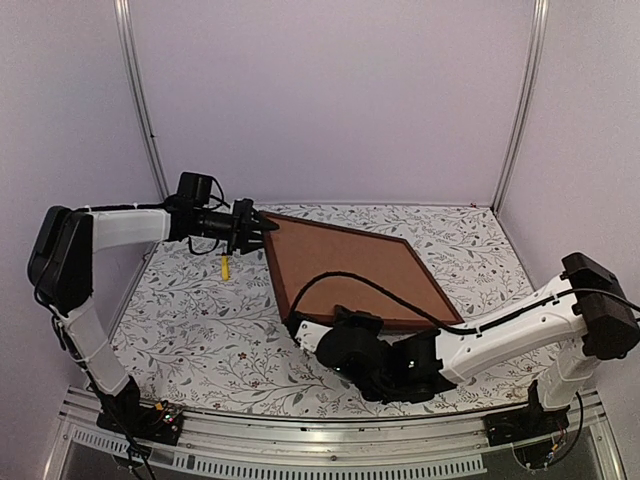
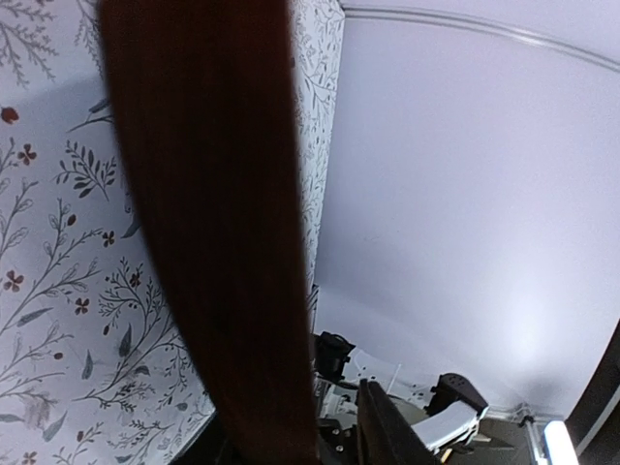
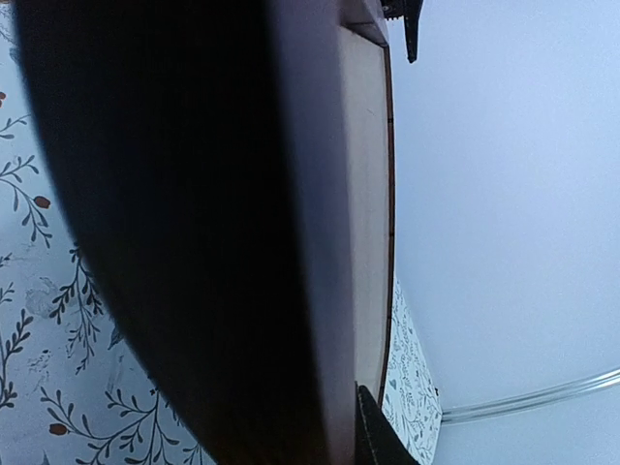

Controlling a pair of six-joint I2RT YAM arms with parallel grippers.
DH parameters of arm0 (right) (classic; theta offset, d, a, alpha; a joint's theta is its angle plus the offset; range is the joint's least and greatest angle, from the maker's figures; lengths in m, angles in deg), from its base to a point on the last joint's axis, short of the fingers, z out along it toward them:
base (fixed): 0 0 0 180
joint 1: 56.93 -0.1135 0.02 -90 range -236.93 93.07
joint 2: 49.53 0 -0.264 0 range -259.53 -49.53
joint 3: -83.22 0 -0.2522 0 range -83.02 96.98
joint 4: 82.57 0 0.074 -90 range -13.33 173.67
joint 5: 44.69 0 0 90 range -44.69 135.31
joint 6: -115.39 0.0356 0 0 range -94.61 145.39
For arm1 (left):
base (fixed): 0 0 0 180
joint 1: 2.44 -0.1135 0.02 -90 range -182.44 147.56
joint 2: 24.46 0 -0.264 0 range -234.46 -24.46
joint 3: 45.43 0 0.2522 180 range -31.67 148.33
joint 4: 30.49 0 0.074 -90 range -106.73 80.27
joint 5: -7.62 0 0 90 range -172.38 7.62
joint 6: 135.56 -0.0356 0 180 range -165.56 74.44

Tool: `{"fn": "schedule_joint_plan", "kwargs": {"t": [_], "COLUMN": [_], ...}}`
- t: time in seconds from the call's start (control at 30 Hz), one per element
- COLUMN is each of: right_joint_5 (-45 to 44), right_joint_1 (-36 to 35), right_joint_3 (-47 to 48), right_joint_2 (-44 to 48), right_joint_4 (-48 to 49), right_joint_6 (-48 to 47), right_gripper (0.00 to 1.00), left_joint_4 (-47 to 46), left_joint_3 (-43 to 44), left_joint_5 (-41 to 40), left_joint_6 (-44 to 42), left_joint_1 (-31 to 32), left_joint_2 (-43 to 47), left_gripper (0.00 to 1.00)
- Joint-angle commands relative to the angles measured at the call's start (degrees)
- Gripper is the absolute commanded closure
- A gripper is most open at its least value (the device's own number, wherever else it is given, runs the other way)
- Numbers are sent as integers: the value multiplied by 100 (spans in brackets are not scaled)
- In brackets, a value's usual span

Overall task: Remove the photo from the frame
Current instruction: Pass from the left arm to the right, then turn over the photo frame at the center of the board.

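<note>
The frame [image 1: 283, 285], thin dark reddish-brown wood, is face down and held off the floral table, with the plain brown backing board [image 1: 350, 270] showing on top. The photo is hidden under the board. My left gripper [image 1: 260, 228] is opening around the frame's far left corner. In the left wrist view the frame's rail [image 2: 213, 194] fills only part of the space between the jaws. My right gripper [image 1: 305, 330] is shut on the frame's near left corner. The right wrist view shows the dark rail [image 3: 194, 213] and the pale board edge [image 3: 366, 194] beside one finger [image 3: 376, 441].
The floral table cover [image 1: 200, 320] runs to pale walls at the left, back and right, with metal posts [image 1: 140, 100] in the back corners. A small yellow tag [image 1: 227, 267] hangs below my left gripper. The right arm's black cable [image 1: 380, 285] arches over the board.
</note>
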Motion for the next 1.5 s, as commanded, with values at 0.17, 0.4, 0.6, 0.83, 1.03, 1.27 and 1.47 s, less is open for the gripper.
{"fn": "schedule_joint_plan", "kwargs": {"t": [0.17,0.4,0.6,0.83,1.03,1.27,1.47], "right_joint_5": [-163,-72,47,211,185,105,194], "right_joint_1": [99,153,295,515,711,731,810], "right_joint_3": [329,790,1262,1661,1578,922,1172], "right_joint_2": [670,856,985,1022,1060,921,934], "right_joint_4": [886,1026,1013,1055,1610,3288,3069], "right_joint_6": [-811,-1429,-1755,-2120,-2682,-4104,-3892], "right_gripper": [100,100,100,100,100,100,100], "left_joint_4": [-63,185,902,1433,685,-1589,-959], "left_joint_3": [611,1239,1968,2497,1990,430,558], "left_joint_5": [-84,-515,-1018,-1173,-156,176,-339], "left_joint_6": [-258,-631,-1264,-1801,-964,1308,931], "left_joint_1": [-105,-228,-334,-406,-551,-831,-1058], "left_joint_2": [373,462,458,389,547,1073,1305], "left_gripper": [22,9,5,3,3,2,1]}}
